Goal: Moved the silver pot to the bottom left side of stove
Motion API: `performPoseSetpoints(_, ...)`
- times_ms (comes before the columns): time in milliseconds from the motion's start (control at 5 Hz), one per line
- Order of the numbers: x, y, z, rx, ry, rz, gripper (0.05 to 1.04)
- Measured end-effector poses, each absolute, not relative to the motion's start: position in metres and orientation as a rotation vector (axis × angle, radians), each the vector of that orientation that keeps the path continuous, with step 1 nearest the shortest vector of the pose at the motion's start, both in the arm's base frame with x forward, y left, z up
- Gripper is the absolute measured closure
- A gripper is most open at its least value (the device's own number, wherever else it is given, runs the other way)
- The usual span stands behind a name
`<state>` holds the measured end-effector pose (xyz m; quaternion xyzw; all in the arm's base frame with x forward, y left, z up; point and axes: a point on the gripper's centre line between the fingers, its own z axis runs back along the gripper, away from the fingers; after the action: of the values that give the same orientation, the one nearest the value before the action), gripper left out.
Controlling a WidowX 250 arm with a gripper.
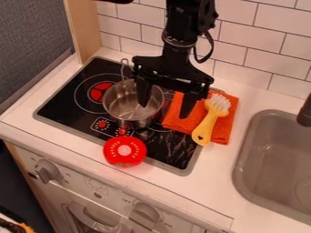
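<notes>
Plainly, the gripper (164, 109) is spread wide, holding nothing: one finger over the pot (123, 101), the other past its three-o'clock rim, above the cloth (226, 129). The pot sits on the stove (62, 108), towards nine o'clock from the gripper's middle; closing should pinch its wall.

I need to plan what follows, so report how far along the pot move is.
The gripper looks positioned, its fingers spread over the right side of the silver pot. Nothing looks gripped. The pot stands near the middle of the stove, so the grasp and the shift to the bottom left appear to remain.
</notes>
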<state>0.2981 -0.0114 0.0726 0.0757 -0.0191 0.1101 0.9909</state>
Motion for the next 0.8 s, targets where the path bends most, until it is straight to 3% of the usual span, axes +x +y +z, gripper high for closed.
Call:
performPoseSetpoints(200,0.294,-0.013,0.063,0.148,-0.005,0.202,0.082)
performPoseSetpoints(400,0.290,0.019,0.051,0.096,-0.009,0.176,0.082)
performPoseSetpoints(800,0.290,0.031,0.032,0.144,0.043,0.055,0.082)
